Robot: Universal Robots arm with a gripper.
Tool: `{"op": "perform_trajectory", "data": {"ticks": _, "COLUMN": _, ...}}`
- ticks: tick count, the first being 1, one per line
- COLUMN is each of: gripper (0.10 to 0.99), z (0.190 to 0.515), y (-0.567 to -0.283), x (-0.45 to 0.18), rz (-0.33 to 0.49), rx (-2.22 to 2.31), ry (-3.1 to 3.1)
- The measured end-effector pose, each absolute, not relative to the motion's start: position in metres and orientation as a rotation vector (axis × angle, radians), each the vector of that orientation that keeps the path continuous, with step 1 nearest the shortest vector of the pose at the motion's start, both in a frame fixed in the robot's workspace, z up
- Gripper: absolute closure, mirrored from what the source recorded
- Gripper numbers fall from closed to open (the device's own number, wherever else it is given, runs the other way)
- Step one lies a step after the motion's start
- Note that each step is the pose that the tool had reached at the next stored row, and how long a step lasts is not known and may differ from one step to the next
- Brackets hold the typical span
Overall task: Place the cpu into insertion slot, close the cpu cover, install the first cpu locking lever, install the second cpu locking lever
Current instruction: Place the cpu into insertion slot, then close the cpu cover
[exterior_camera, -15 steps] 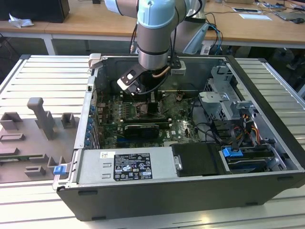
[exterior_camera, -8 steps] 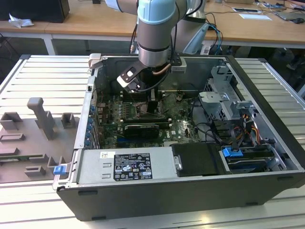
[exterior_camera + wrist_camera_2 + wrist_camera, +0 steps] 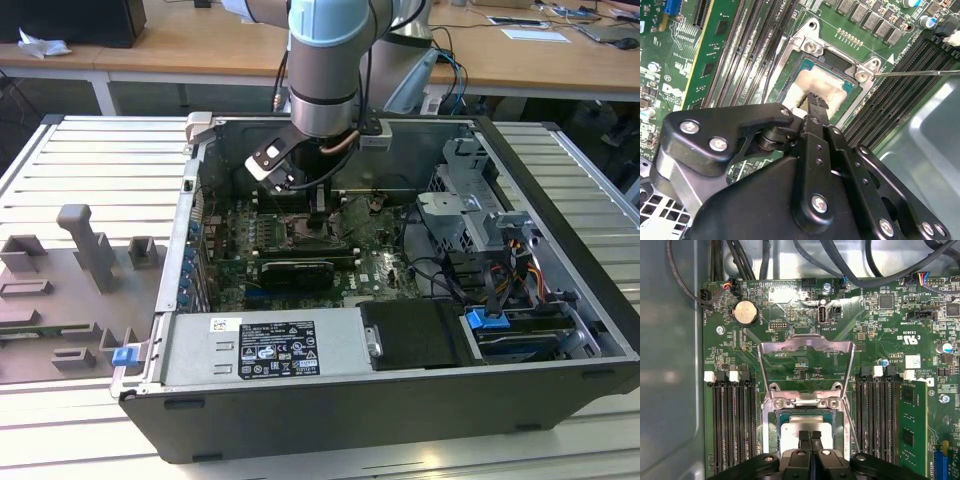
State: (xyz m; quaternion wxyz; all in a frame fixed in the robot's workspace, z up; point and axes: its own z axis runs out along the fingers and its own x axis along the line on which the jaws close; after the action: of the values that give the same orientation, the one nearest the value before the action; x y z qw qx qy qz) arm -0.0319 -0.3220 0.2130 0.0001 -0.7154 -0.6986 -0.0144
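The cpu [image 3: 806, 426], pale silver with smeared paste on top, lies inside the insertion slot [image 3: 771, 415]. In the second wrist view the cpu [image 3: 824, 86] sits within the slot's silvery rim [image 3: 809, 46]. The cpu cover [image 3: 807, 346] is swung open, back from the slot on its hinge, with green board showing through its window. My gripper [image 3: 810, 435] hangs directly over the cpu with its black fingers pressed together and nothing between them; it also shows as the gripper [image 3: 816, 101] and, in the exterior view, the gripper [image 3: 320, 212] down inside the case. A thin locking lever [image 3: 920, 73] sticks out sideways from the slot.
Long black memory slots [image 3: 732, 425] flank the slot on both sides. A black expansion card [image 3: 295, 272], the power supply [image 3: 265, 345], a drive cage [image 3: 480, 215] and loose cables [image 3: 850, 270] crowd the open case. A grey fixture [image 3: 90, 250] stands at the exterior view's left.
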Motion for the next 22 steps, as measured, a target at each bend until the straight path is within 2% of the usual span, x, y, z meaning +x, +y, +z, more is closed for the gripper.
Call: {"op": "perform_trajectory", "data": {"ticks": 22, "gripper": 0.98, "z": 0.223, "y": -0.322, "x": -0.0319, "rz": -0.045, "rx": -2.247, "ry": -2.195}}
